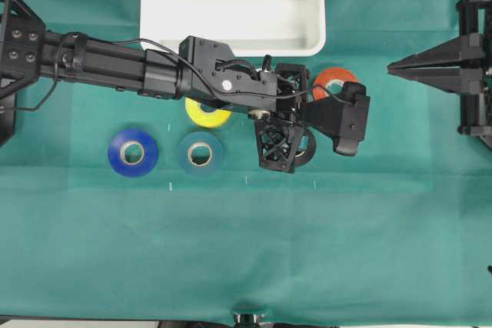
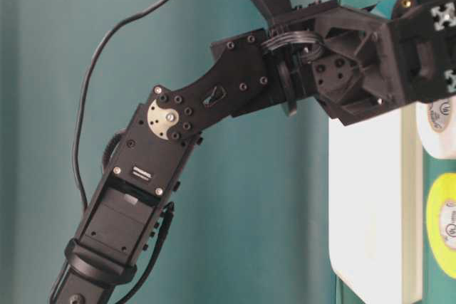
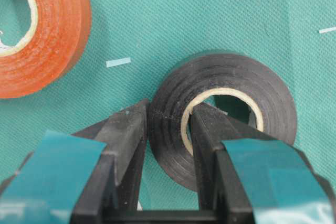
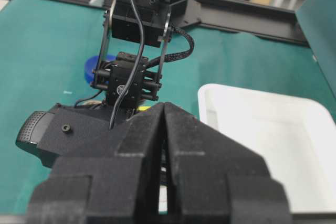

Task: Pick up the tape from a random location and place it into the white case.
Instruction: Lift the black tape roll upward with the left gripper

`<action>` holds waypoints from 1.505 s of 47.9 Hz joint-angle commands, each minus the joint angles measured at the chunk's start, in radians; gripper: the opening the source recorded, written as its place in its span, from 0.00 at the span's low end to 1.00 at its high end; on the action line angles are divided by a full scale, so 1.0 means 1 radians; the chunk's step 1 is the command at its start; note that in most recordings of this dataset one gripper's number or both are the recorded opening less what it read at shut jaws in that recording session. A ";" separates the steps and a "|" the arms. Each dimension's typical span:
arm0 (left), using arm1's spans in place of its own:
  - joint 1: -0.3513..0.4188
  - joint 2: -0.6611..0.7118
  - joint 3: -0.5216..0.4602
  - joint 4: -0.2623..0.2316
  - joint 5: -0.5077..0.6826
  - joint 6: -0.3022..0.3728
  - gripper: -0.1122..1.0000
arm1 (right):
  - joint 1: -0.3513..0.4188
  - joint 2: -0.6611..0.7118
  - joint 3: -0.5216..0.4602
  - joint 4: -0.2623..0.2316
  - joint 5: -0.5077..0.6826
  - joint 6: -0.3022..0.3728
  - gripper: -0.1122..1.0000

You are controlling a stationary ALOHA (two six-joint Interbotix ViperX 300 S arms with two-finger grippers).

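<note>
The green worktop (image 1: 246, 259) spreads wide, and the white case (image 1: 231, 5) sits at its far edge. The left arm reaches across the middle. Down on the cloth, the left pincer (image 3: 168, 129) is clamped on the wall of the black tape (image 3: 226, 114), one finger inside the pale core, one outside. The roll lies flat on the worktop, near the orange roll (image 3: 37, 30). Over on the right, the right pincer (image 4: 164, 129) hangs back with its jaws pressed together, holding nothing.

Orange roll (image 1: 334, 82), yellow roll (image 1: 207, 114), blue roll (image 1: 133, 152)
</note>
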 commanded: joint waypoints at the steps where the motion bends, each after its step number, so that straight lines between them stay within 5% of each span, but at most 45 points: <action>1: 0.008 -0.023 -0.009 0.003 0.008 0.002 0.28 | 0.000 0.006 -0.020 0.000 -0.003 0.002 0.10; 41: -0.008 -0.201 -0.110 0.002 0.172 0.003 0.28 | -0.002 0.006 -0.021 -0.002 0.003 0.002 0.10; 72: -0.034 -0.249 -0.365 0.002 0.445 0.005 0.28 | 0.000 0.005 -0.021 0.000 0.012 0.002 0.10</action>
